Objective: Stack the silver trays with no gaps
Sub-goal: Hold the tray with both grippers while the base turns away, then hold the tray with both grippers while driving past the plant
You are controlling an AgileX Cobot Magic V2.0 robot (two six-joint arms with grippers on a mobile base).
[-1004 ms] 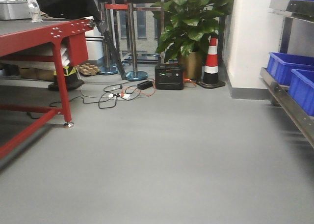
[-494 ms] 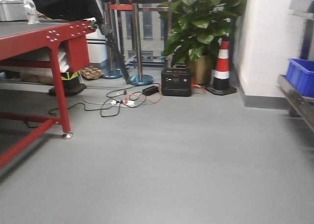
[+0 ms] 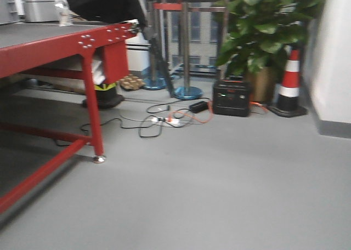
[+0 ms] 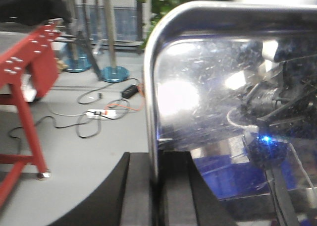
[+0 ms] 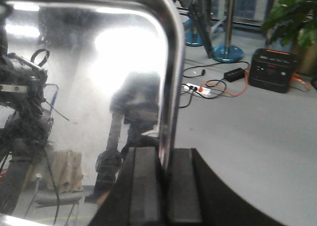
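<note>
Left gripper (image 4: 156, 161) clamped on silver tray (image 4: 223, 87) rim, right gripper (image 5: 165, 156) likewise

Red-framed tabletop (image 3: 33, 35) at left, clear bottle (image 3: 63, 11) standing on it. Grey floor (image 3: 230, 184): tangled cables (image 3: 164, 118), black power station (image 3: 231, 96), potted plant (image 3: 269, 25), striped traffic cone (image 3: 289, 83), stanchion posts (image 3: 188, 52).
</note>
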